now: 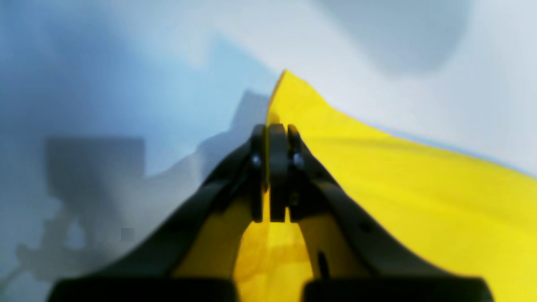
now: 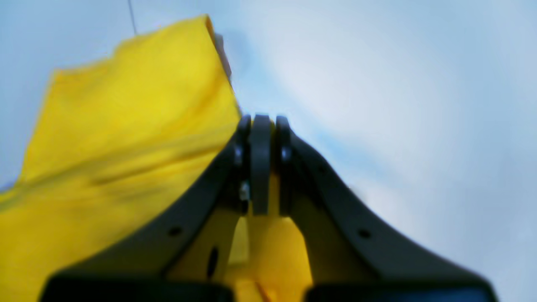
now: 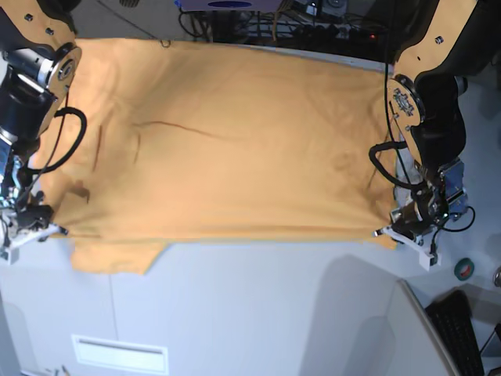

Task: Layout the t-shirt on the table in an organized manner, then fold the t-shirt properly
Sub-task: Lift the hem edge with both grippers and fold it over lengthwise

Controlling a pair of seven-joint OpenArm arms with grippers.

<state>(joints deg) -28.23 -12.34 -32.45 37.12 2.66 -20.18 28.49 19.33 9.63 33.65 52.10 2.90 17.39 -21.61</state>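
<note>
Both arms are on the t-shirt point(image 3: 227, 149) now: the left end effector point(image 1: 277, 138) is clamped shut on one near corner, cloth running away from its tips, and the right end effector point(image 2: 260, 126) is pinched on the opposite near corner. Between them the shirt lies spread wide over the desk point(image 3: 258, 305), mostly flat with a few creases. Layout looks nearly done; no fold made yet, so the folding is all ahead.
</note>
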